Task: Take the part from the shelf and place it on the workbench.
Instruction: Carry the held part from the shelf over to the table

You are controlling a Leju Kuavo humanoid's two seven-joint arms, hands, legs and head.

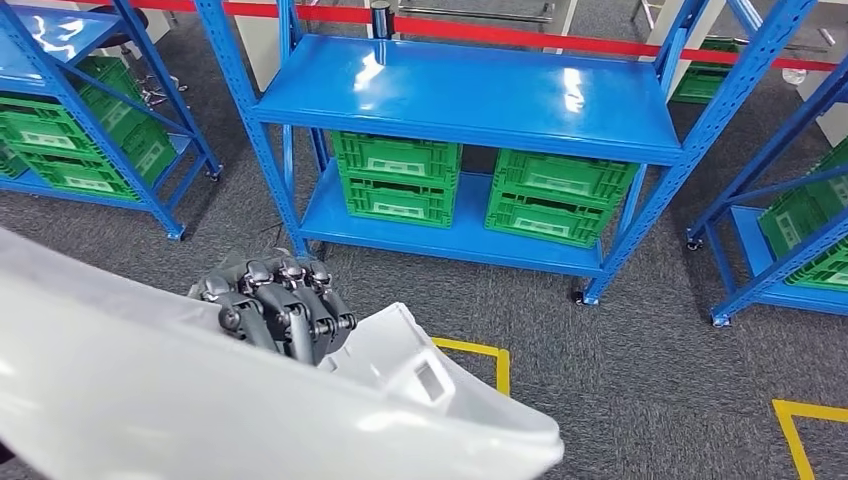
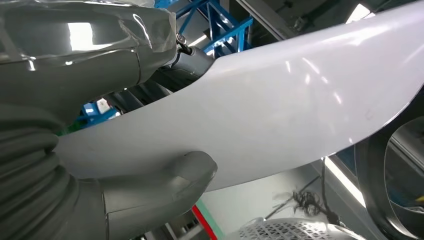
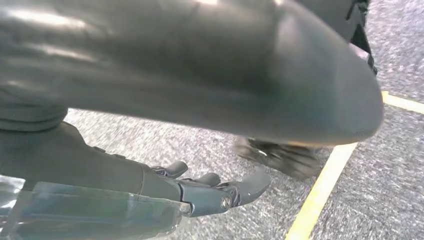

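The left hand (image 1: 280,305) grips the white part (image 1: 200,400), fingers curled over its upper edge and thumb (image 2: 165,182) pressed beneath, holding it low before a blue shelf (image 1: 470,100) with green crates (image 1: 397,180), while the right hand (image 3: 210,192) hangs empty, fingers apart, above grey carpet (image 1: 620,370).

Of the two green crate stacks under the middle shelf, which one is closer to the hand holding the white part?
The left stack, just above the left hand; the other stack sits further right.
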